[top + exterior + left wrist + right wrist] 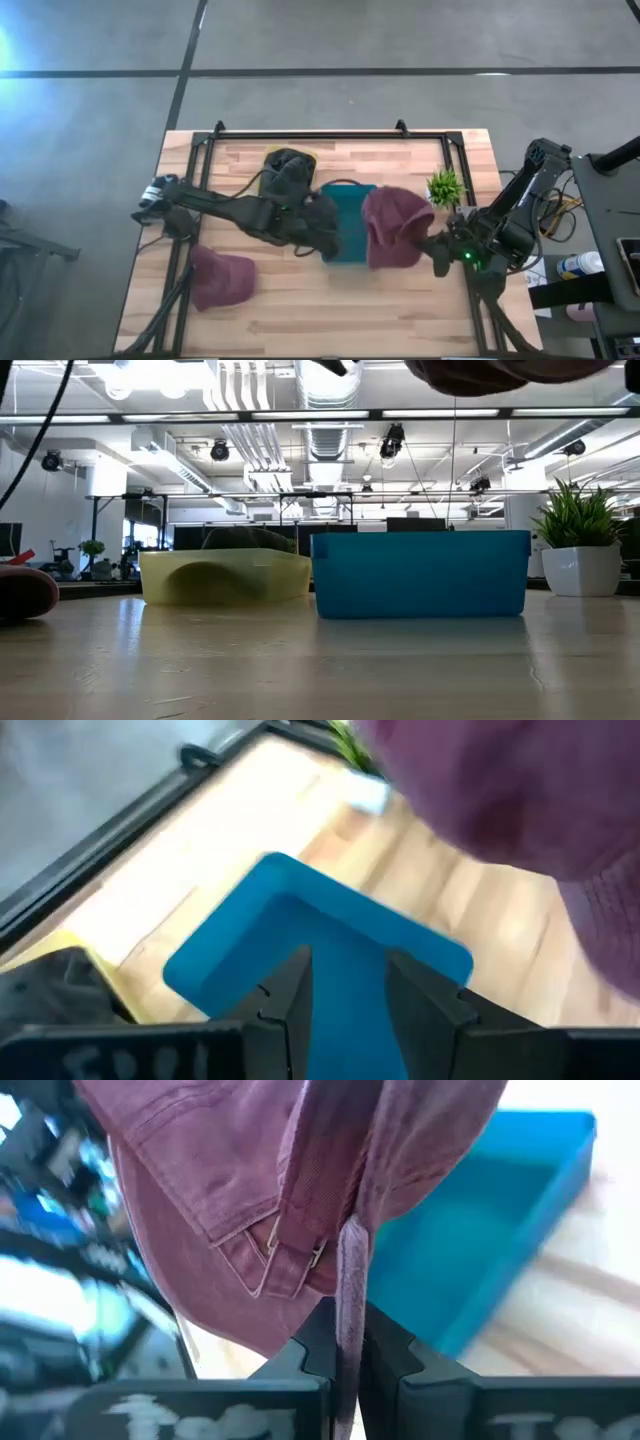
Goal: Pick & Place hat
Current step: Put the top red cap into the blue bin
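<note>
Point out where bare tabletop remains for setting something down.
Free: the near strip of the table, right of the maroon hat lying on it. Crowded: the middle, where the yellow bin, blue bin, held hat and plant cluster.

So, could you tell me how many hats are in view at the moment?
2. One maroon hat hangs from the right gripper, shut on its strap beside the blue bin. The second hat lies on the table near its front-left corner.

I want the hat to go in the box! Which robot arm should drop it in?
The right one. Its hand is shut on the strap of the maroon fabric cap, hanging beside the blue plastic bin. The left hand holds nothing.
</note>
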Controlling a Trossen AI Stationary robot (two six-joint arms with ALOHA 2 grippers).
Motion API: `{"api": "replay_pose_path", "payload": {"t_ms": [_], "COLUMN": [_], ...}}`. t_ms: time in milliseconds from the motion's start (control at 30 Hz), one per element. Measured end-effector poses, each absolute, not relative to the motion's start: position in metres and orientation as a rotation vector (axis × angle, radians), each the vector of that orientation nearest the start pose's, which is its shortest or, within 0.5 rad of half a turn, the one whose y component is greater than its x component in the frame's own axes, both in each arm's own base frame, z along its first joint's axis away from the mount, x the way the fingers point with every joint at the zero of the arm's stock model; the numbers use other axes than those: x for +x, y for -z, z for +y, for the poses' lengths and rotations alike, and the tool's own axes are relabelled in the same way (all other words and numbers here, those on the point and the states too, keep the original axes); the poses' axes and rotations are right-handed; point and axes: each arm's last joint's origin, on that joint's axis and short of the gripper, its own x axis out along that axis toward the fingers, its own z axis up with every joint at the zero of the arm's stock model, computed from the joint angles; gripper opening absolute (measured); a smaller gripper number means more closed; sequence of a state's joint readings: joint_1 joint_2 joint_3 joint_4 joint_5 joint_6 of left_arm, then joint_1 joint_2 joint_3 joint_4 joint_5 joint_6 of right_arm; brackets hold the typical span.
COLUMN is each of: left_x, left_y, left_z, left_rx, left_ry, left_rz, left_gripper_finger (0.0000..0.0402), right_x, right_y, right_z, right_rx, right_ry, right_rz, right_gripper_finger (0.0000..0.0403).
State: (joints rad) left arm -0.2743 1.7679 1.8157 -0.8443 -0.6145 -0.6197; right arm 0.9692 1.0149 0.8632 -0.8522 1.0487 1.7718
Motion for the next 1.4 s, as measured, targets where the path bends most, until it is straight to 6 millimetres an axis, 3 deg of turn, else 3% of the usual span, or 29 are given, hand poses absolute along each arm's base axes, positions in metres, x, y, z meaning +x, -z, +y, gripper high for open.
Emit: {"api": "replay_pose_path", "payload": {"t_ms": [100,233,500,633,733,1033,1400], "left_x": [0.361,0.359,0.345,0.334,0.327,0.321,0.325], "left_y": [-0.372,-0.373,-0.340,-0.337,-0.331,-0.325,-0.354], "left_z": [-0.086,-0.088,-0.067,-0.067,-0.072,-0.088,-0.090], "left_rx": [-0.374,-0.531,-0.778,-0.864,-0.875,-0.766,-0.553], "left_ry": [-0.500,-0.329,-0.131,0.049,0.064,-0.148,-0.205], "left_rz": [0.478,0.288,0.069,-0.111,-0.126,-0.016,0.081], "left_gripper_finger": [0.0117,0.0117,0.0117,0.0117,0.0117,0.0117,0.0117], "right_x": [0.122,0.122,0.126,0.129,0.133,0.149,0.159], "right_y": [-0.277,-0.272,-0.283,-0.288,-0.288,-0.286,-0.286], "right_z": [0.129,0.127,0.133,0.132,0.128,0.119,0.108], "right_rx": [0.898,0.919,0.949,0.958,0.979,1.001,0.986], "right_ry": [0.464,0.464,0.410,0.416,0.457,0.488,0.523], "right_rz": [0.172,0.083,0.031,-0.010,-0.053,-0.002,0.006], "right_gripper_finger": [0.0013,0.0013,0.0013,0.0013,0.0013,0.0013,0.0013]}}
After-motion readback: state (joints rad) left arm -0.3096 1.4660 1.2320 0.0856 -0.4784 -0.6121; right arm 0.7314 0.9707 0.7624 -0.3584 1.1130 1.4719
